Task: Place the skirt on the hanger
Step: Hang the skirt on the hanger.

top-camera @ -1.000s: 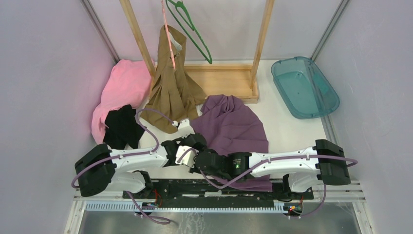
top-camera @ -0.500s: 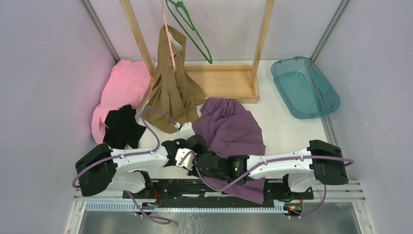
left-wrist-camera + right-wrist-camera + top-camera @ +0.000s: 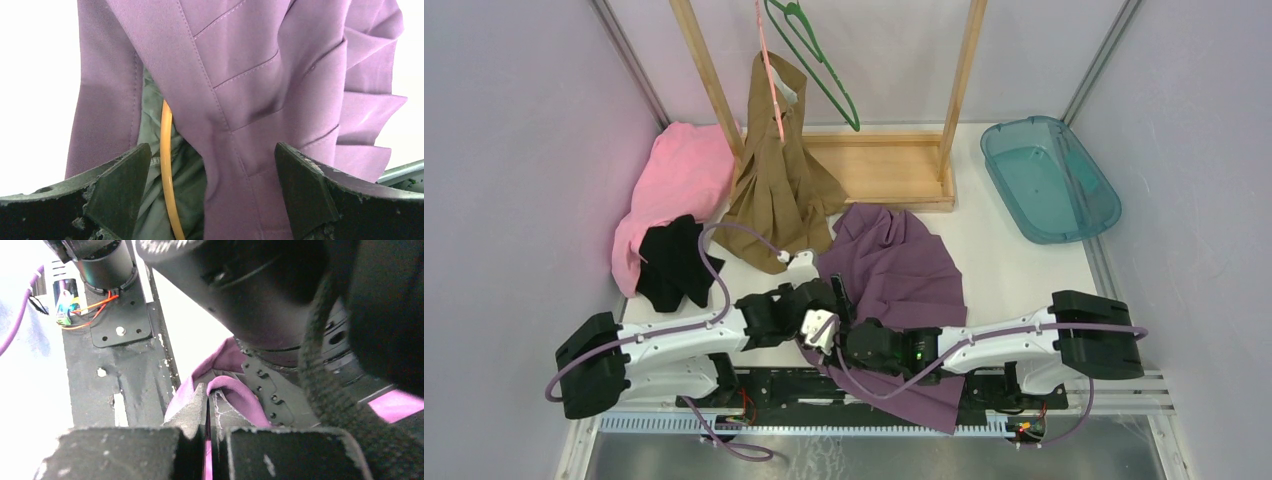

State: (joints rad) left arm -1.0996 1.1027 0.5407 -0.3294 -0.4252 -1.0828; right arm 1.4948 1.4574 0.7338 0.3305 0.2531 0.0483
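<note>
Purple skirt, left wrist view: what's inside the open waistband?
Inside the purple skirt you can see a grey-green lining and a thin orange cord running down it. Folded fabric covers the cord's upper end and everything deeper inside.

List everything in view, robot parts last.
Purple pleated fabric skirt: one, purple, table centre, draped over near edge.
Brown fabric garment: one, brown, hanging at rack.
Thin green plastic hanger: one, green, hanging at rack.
Wooden clothes rack: one, pale wood, far centre.
Crumpled pink cloth: one, pink, far left.
Crumpled black cloth: one, black, beside pink cloth.
Translucent teal plastic tub: one, teal, far right.
Left gripper: one, black, open at skirt.
Right gripper: one, black, shut on skirt.
</note>
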